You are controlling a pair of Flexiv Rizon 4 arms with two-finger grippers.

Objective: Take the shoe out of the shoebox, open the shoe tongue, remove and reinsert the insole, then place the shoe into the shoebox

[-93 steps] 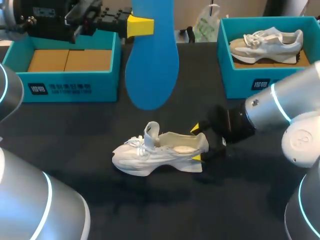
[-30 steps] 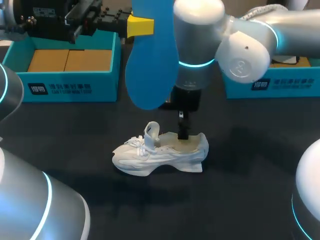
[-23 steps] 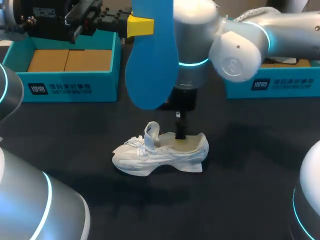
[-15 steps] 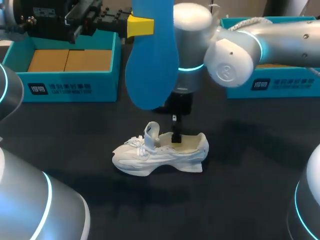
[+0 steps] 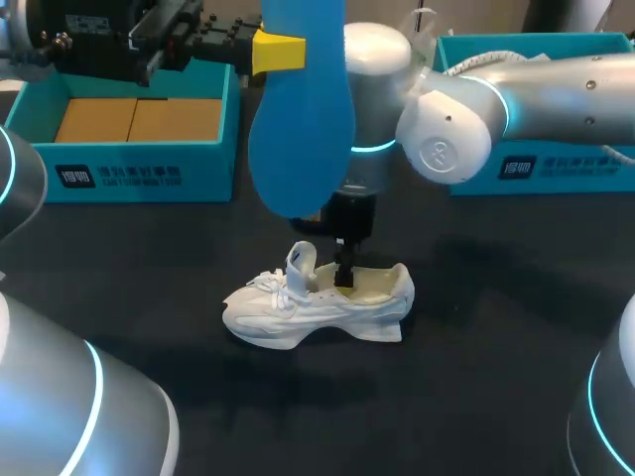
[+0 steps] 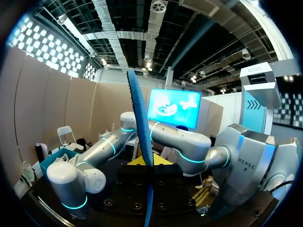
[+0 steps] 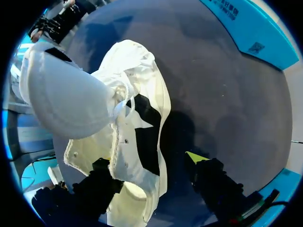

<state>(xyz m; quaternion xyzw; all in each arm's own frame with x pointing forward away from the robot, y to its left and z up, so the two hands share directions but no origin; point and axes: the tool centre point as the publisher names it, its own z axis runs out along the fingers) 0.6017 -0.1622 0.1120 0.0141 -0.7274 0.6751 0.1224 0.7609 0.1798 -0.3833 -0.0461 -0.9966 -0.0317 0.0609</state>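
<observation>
L gripper (image 5: pixel 276 52) is up high by the back-left shoebox (image 5: pixel 129 159), clamped on the blue insole (image 5: pixel 301 119), which hangs wide end down above the table (image 5: pixel 476 357). In the L wrist view the insole shows edge-on betw. the yellow tips. White shoe (image 5: pixel 316 302) stands upright mid-table, outside both boxes, tongue (image 5: pixel 301 260) raised. R arm (image 5: pixel 446 129) comes in from the right. R gripper (image 7: pixel 149 163) points down at the shoe's opening, fingers spread: one over the inside, the other outside the collar wall. 2nd shoebox (image 5: pixel 541 171) sits back right, partly behind the R arm.
</observation>
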